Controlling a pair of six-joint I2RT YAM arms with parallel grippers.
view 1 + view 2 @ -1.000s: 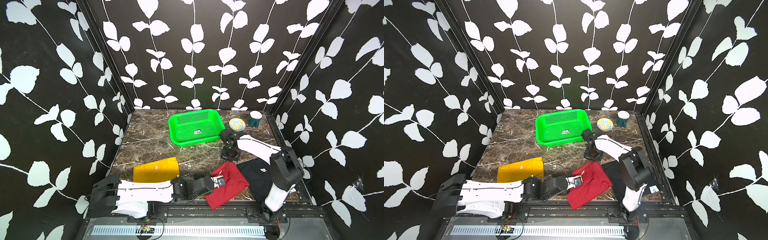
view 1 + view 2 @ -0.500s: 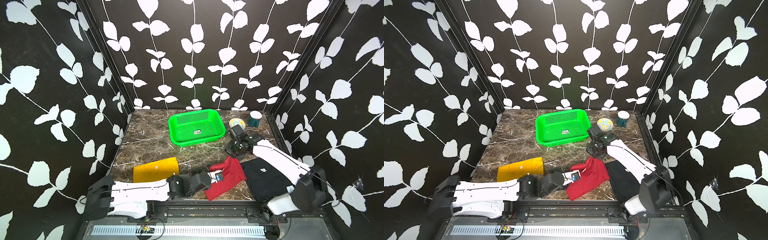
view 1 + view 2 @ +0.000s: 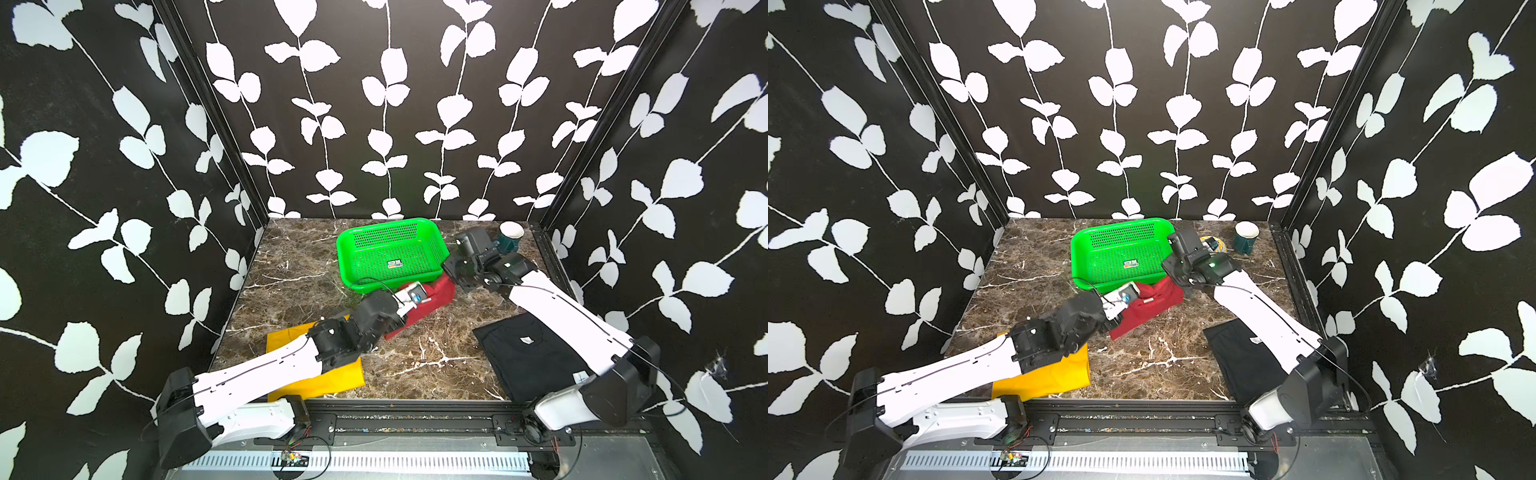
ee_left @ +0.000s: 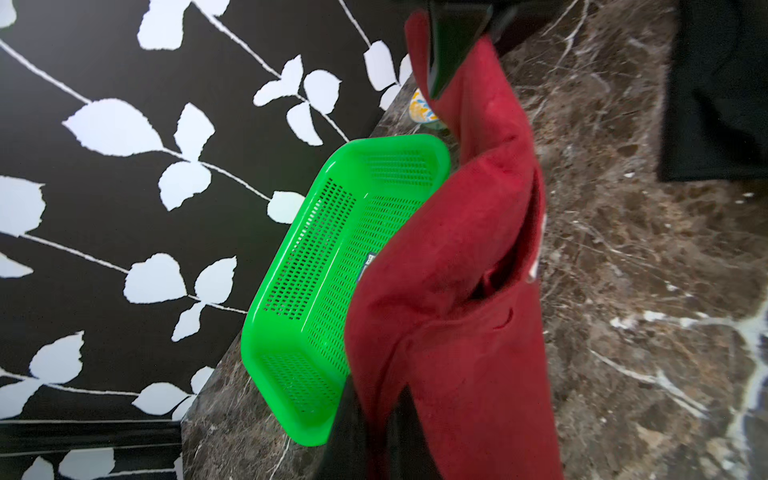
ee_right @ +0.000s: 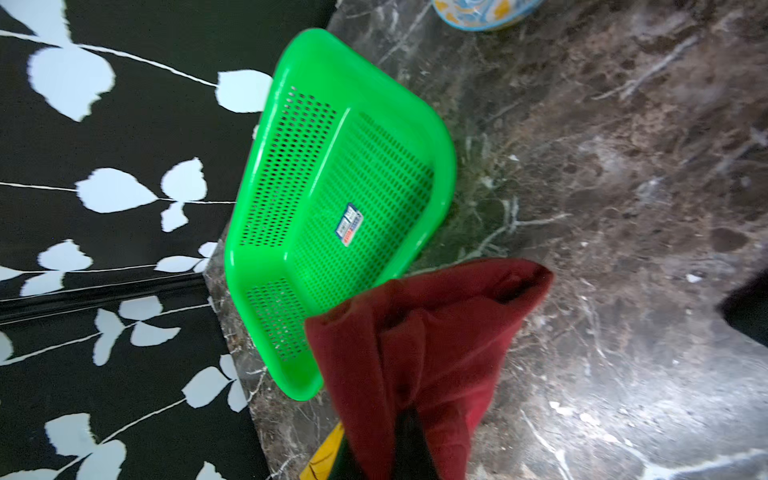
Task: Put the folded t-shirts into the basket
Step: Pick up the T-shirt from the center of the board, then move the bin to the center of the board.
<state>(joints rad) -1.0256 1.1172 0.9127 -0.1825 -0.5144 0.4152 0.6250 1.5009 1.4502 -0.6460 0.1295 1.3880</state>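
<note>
Tabletop (image 3: 291, 286): red shirt (image 3: 439, 297) between end effectors (image 3: 424, 296) (image 3: 450, 277)

Open-topped basket (image 3: 388, 234), free from above; bowl (image 3: 1216, 245) and mug (image 3: 1245, 240) near its right end.

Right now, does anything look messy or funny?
Yes. The red shirt hangs bunched and crumpled between the left gripper and right gripper, beside the basket, not a neat flat fold. The yellow shirt and black shirt lie flat.

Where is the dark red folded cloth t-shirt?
In both top views the dark red t-shirt is held by the left gripper and right gripper at the near right corner of the bright green plastic basket.
</note>
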